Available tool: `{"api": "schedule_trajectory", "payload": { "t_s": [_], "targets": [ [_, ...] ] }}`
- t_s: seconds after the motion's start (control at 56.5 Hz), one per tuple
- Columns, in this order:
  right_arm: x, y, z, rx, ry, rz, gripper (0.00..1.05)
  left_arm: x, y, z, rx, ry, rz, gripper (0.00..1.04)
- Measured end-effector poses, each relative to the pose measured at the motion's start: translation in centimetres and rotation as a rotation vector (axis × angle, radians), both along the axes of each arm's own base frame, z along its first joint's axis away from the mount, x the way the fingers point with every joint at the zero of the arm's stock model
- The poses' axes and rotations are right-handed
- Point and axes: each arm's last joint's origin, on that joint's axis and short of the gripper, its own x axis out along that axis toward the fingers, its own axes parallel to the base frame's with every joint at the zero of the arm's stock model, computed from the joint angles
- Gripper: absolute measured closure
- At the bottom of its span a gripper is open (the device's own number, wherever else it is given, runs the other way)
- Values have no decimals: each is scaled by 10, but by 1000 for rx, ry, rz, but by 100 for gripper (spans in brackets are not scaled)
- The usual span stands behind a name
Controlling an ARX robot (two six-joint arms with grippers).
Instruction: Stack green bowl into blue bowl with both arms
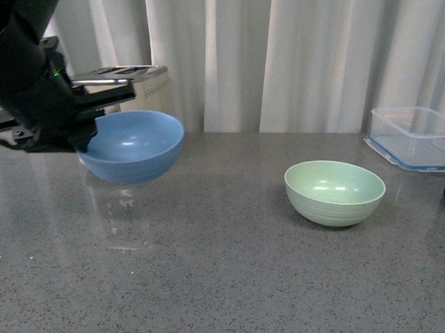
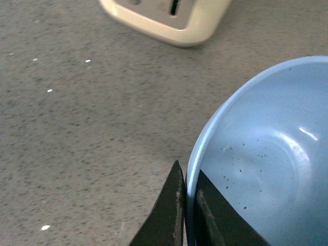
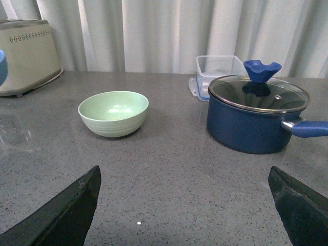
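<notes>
- Nearest, the right gripper [image 3: 184, 171] hangs low over the grey speckled countertop [image 1: 214, 294]. Its jaws stand wide apart and hold nothing.
- Ahead of it the green bowl [image 1: 334, 192] sits upright and empty on the counter, touching nothing. I judge that it will skid on this smooth surface if one finger reaches the rim before the other.
- To the right of that bowl, but apart from it, is a navy saucepan [image 3: 251, 120] with a glass lid. Its blue handle [image 3: 307, 128] sticks out on the right arm's side, so a wide swing could clip it.
- Further left, the left gripper [image 2: 188, 205] is clamped on the rim of the blue bowl [image 1: 135, 145], with one finger inside the wall and one outside.
- The bowl appears to hang clear of the counter, mouth up and roughly level.
- A pinch on one edge of a thin rim is a weak hold. A jolt could let the bowl pivot or drop.
- The bowls are the same size, so an off-centre lowering would catch rim on rim instead of nesting.
- Behind the blue bowl stands a cream toaster [image 1: 140, 85], close enough to be bumped.
- At the far right lies a clear plastic container [image 1: 415, 135], before pale curtains [image 1: 276, 52].
</notes>
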Motion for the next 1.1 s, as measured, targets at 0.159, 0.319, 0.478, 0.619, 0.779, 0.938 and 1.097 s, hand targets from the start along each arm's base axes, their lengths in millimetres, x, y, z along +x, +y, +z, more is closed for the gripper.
{"api": "schedule_trajectory", "payload": {
  "t_s": [0.159, 0.319, 0.478, 0.619, 0.779, 0.938, 1.097],
  "targets": [
    [0, 0, 0, 0, 0, 0, 10, 15, -31, -1, 6, 4, -66, 101],
    [0, 0, 0, 0, 0, 0, 10, 31, -57, -17, 21, 47, -109, 101],
    [0, 0, 0, 0, 0, 0, 10, 42, -81, -29, 34, 71, -152, 101],
    [0, 0, 0, 0, 0, 0, 10, 45, -102, -36, 50, 85, -185, 101],
    [0, 0, 0, 0, 0, 0, 10, 45, -111, -42, 66, 98, -201, 101],
    [0, 0, 0, 0, 0, 0, 10, 45, -112, -46, 89, 111, -186, 101],
    [0, 0, 0, 0, 0, 0, 10, 45, -111, -46, 87, 118, -188, 101]
  ]
}}
